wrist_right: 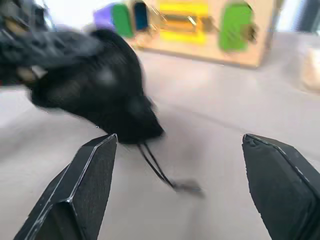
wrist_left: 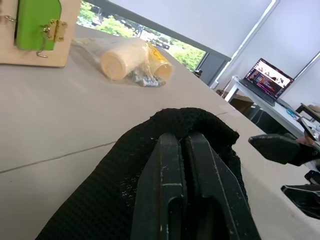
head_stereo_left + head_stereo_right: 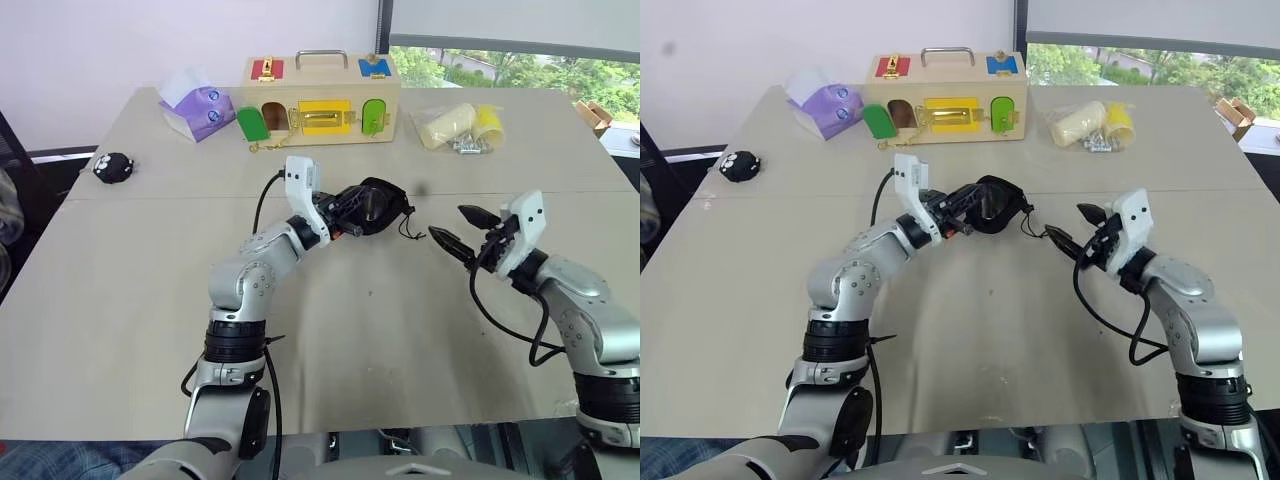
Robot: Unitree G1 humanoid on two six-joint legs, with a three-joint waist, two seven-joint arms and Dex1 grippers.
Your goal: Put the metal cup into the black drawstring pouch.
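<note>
Here, the left gripper [image 3: 362,212] is clenched on the black drawstring pouch [image 3: 385,205], holding it above the middle of the desk [image 3: 120,300]; the metal cup [image 3: 373,205] shows as a dull cylinder inside the pouch's mouth. The pouch's cord [image 3: 408,228] dangles toward the desk. The right gripper [image 3: 465,232], fingers released and spread wide, hangs just beside the pouch, apart from it.

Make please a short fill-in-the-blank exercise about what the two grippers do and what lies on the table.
1. The left gripper is shut on the black ____.
2. The right gripper has its fingers ____ and holds nothing.
3. The fuzzy ball on the table has the colour ____.

Missing words: pouch; open; black
</note>
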